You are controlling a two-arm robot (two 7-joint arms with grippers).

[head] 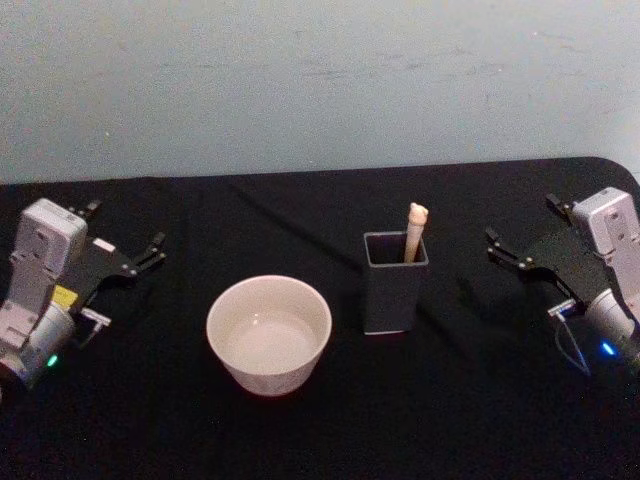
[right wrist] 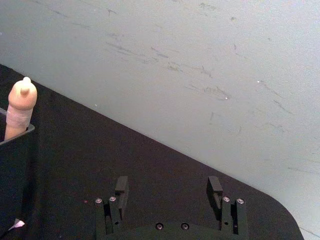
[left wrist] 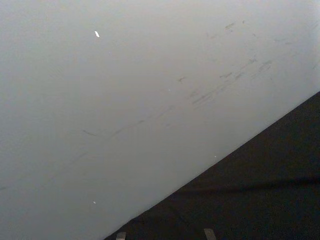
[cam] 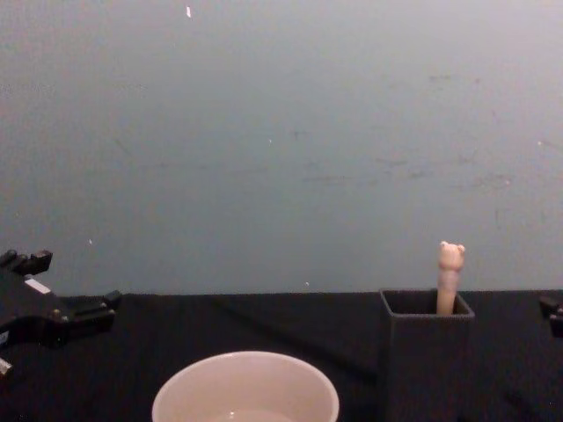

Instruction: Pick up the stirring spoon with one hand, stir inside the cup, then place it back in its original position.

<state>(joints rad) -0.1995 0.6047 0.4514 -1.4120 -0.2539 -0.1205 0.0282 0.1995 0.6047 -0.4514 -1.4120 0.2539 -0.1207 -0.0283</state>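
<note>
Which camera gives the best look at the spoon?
The chest view: the spoon shows its bear head side-on above the box. The head view shows the handle from above; the right wrist view, its top.

Parked far left: grey-bodied, black-fingered left gripper point(head: 125, 228), jaws apart. Far right: matching grey-and-black right gripper point(head: 522, 220), jaws apart, empty.

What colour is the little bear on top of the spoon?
The bear head is pale beige, clearest in the chest view.
</note>
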